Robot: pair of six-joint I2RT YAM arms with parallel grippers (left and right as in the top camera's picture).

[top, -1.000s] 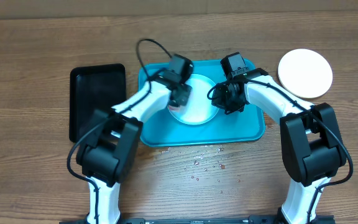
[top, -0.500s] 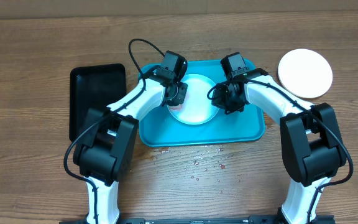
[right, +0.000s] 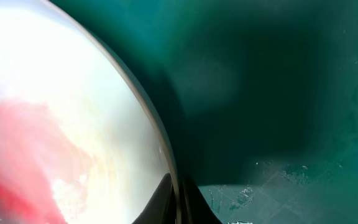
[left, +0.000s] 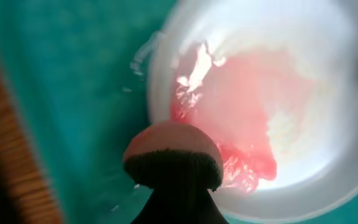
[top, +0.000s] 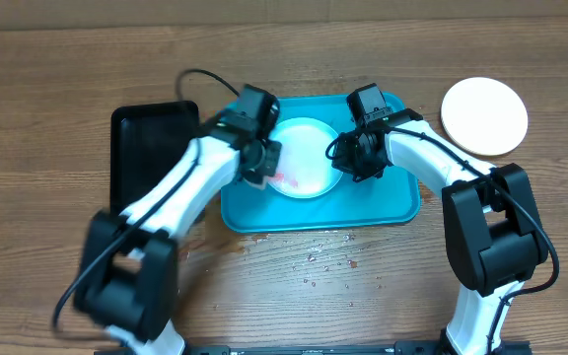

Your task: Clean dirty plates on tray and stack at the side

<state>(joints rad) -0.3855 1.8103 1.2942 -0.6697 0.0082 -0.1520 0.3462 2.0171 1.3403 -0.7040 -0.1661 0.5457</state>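
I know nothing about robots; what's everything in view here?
turquoise plastic tray: one, turquoise, table centre.
red-smeared round white plate: one, white, on that tray.
plain white round plate: one visible, white, table's right side.
black rectangular tray: one, black, table's left side.
water droplets: several, clear, in front of turquoise tray.
round scrubbing pad: one, pinkish-brown, at smeared plate's edge.
left claw: one, black, shut on pad.
right claw: one, black, shut on smeared plate's rim.

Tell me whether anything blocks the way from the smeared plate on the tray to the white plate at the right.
No loose thing does. Between the smeared plate and the white plate lie only the tray's raised rim and the right gripper, clamped on the plate's edge.
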